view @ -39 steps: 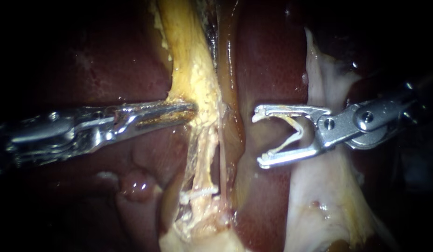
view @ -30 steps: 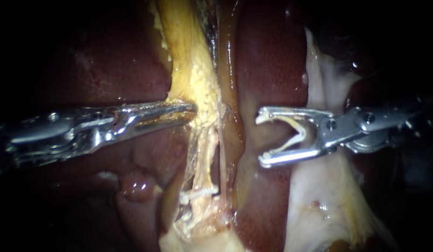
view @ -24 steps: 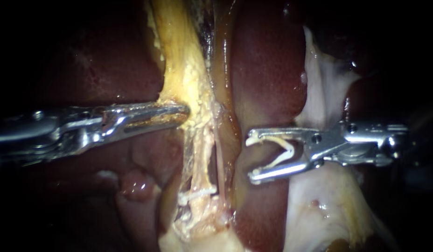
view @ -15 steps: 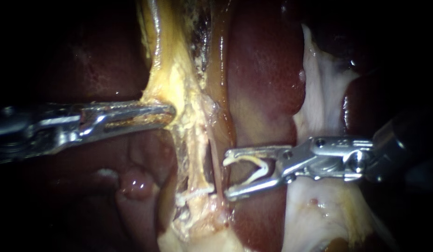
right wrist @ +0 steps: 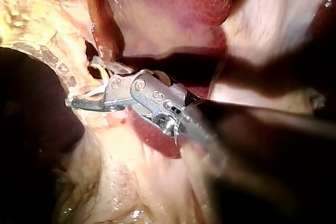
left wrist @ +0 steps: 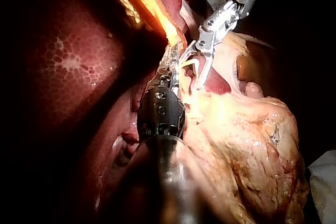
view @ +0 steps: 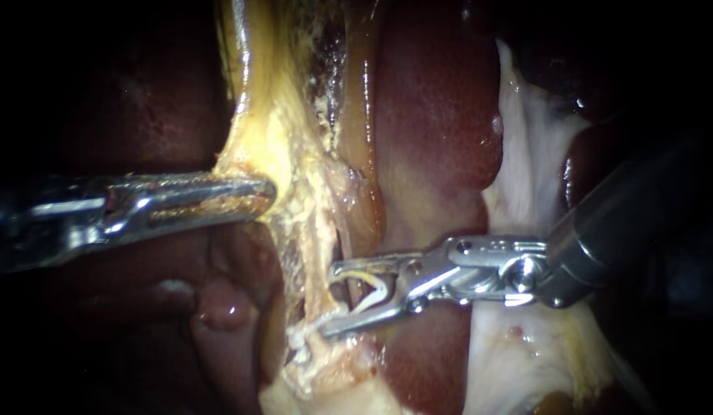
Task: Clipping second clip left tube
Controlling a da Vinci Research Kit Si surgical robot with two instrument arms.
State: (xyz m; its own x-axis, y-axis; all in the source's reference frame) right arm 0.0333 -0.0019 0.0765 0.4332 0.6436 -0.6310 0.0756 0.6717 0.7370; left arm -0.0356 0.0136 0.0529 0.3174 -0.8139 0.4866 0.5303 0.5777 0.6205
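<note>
Two instruments in view. Your left instrument (view: 258,197) is clamping the edge of the yellowish tissue (view: 287,154), with liver (view: 441,115) lying behind. Rightward, a thin tube (view: 359,290) is passing between your right instrument's (view: 331,300) spread jaws, which are carrying an open clip (view: 378,288). A seated clip (view: 314,329) is lying just below.

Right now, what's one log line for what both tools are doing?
left instrument: jaws shut on yellow tissue | right instrument: jaws hold open clip astride tube | status: clip not closed
</note>
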